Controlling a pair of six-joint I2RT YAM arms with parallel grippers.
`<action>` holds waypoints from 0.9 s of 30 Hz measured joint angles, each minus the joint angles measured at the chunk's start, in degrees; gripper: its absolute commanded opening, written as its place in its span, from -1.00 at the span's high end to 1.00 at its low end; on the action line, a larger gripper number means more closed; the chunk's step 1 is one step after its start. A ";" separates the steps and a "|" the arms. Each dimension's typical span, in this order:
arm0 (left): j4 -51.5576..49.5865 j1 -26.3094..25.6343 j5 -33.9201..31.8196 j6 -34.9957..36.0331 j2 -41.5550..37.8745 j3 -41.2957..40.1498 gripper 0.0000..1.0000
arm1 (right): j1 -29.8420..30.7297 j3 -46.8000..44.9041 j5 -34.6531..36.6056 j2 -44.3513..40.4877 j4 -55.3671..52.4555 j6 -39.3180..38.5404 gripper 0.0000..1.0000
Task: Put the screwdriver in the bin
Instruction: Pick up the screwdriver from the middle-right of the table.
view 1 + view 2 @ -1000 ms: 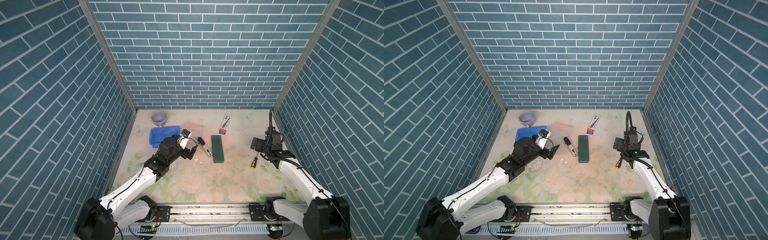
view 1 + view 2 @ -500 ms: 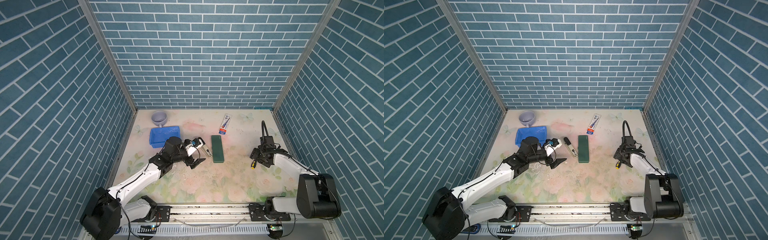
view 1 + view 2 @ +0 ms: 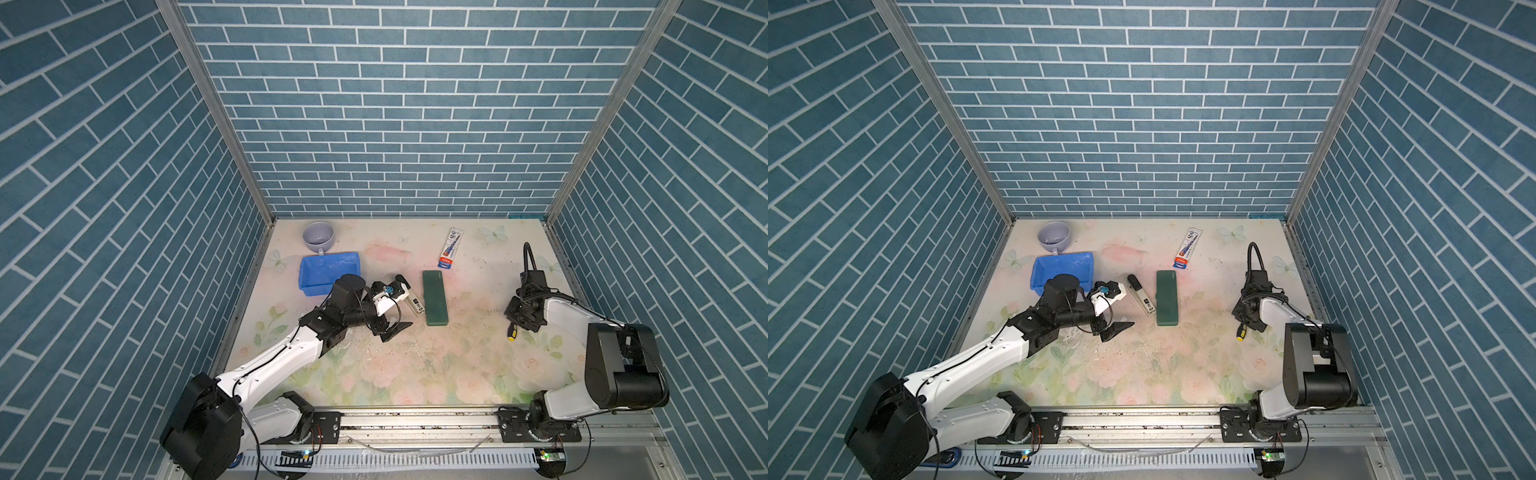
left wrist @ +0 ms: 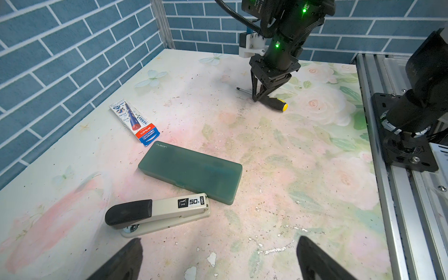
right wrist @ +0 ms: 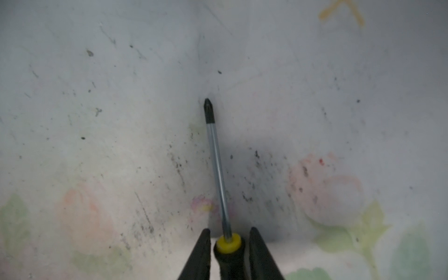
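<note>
Screwdriver (image 5: 219,174) looks light, stiff; thin shaft likely slick, so grab the black handle. Right fingers (image 5: 202,254) pinch it there, shaft poking ahead. Left fingers (image 4: 126,257) spread, empty.

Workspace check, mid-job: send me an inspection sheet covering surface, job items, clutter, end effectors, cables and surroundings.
Surface: floral table, scuffed and speckled with dirt.
Job's things: screwdriver held by its handle at the robot's right; blue bin at far left, nothing seen inside.
Clutter: grey cup behind the bin; stapler beside green case; printed packet farther back.
End effectors: right end effector closed on the screwdriver's handle; left end effector open, empty, near the stapler.
Cables: black loop above the right wrist; nothing seen snagged.
Surroundings: blue brick-pattern walls on three sides.
</note>
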 measured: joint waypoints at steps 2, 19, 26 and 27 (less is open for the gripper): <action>-0.13 -0.11 -0.02 0.00 0.00 0.00 -0.99 | -0.02 0.07 0.04 0.04 0.02 -0.09 0.74; 5.70 -0.63 -2.51 -9.66 3.45 0.02 -0.99 | 0.02 0.11 -1.44 -7.61 0.74 -3.08 0.92; 10.38 -0.74 -3.26 -24.72 10.47 4.35 -0.99 | 4.11 0.13 -4.72 -13.68 5.88 -5.86 1.00; 11.15 -0.79 -3.30 -26.86 11.54 5.18 -0.99 | 5.31 0.13 -5.18 -14.47 7.10 -6.40 1.00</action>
